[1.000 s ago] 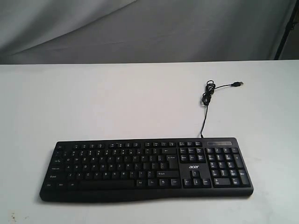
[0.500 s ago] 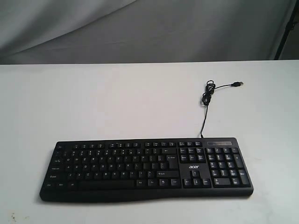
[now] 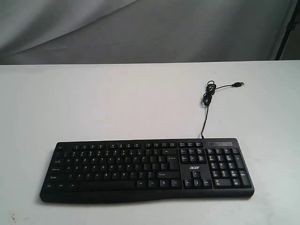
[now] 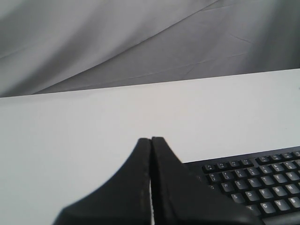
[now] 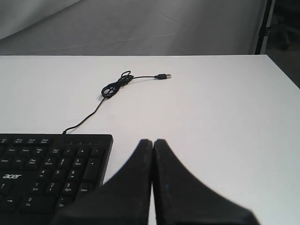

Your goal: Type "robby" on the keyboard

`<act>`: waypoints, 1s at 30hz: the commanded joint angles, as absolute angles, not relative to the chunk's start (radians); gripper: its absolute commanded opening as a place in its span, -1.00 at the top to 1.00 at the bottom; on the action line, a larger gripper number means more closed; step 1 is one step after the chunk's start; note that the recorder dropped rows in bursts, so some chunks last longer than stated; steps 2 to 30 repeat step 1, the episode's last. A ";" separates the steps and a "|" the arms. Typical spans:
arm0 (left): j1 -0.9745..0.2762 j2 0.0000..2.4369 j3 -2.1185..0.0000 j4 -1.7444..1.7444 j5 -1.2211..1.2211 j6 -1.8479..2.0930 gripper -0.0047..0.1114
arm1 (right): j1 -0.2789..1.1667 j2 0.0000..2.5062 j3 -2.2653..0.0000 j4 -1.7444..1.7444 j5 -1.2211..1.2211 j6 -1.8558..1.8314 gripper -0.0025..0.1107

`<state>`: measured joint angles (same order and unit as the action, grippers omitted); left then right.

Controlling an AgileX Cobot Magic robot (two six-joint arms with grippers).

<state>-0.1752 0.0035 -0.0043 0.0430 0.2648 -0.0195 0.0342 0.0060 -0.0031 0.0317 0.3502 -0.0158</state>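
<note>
**While the black left pincer [image 4: 151, 140] and black right pincer [image 5: 153, 141] hang closed, the wide black plastic keyboard [image 3: 145, 168] lies flat on the white desk [image 3: 117, 103]**

As the exterior view takes it in, the keyboard sits at the near edge of the desk, lengthwise across the picture, with its number pad [image 3: 225, 166] on the right and the small white "acer" logo [image 3: 194, 167] just left of that pad. From the back edge, above the number pad end, the thin black cable [image 3: 205, 117] runs away across the desk to a small tangled coil. From there it goes on to the USB plug [image 3: 239, 84], which lies loose on the bare surface. Behind the desk hangs a creased grey cloth backdrop [image 3: 140, 28].

Over to the left wrist view: the two fingers are pressed together, tips meeting against bare desk, with the letter-key end of the keyboard just beside them. On the right wrist view it's the same story. The fingers are together, nothing is between them, and the tips show against white desk just off the number pad end. Neither pincer touches the desk.
</note>
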 commanded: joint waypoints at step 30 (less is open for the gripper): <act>-0.181 0.000 0.000 0.048 0.259 -0.022 0.92 | 0.030 0.000 0.000 0.037 0.351 -0.016 0.96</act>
